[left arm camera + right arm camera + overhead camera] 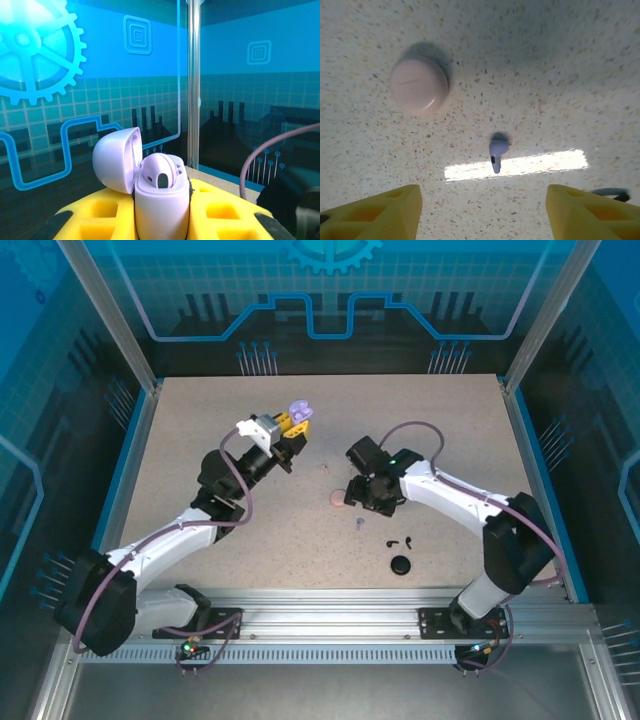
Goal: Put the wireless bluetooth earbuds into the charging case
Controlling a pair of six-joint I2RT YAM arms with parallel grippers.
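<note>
**A:** Where is the loose purple earbud (496, 152)?

**B:** It is lying alone on the speckled table (200, 440), a little out in front of the right arm. In the right wrist view its stem points back toward the fingers.

**A:** Is anything touching it?

**B:** No. The right gripper (482, 220) hangs over it with its yellow fingers (375, 215) spread wide. There is nothing in their grip.

**A:** And the purple case (162, 202)?

**B:** The left gripper (292, 423) has it pinched by the body, fingers pressed against both sides. It is upright, out toward the middle of the table and well apart from the loose bud. Its lid (117, 157) is swung open to the left in the left wrist view.

**A:** Is anything in it?

**B:** One seated earbud (159, 175) rests in a well, rounded head up. I cannot tell whether the other well is filled.

**A:** What else is around the loose bud?

**B:** A closed pink case (419, 85) lies near it, not touching, just beside the right gripper in the overhead view. Closer to the arm bases are two black earbuds (401, 540) side by side. A closed black case (401, 564) lies just beyond them toward the near edge.
</note>
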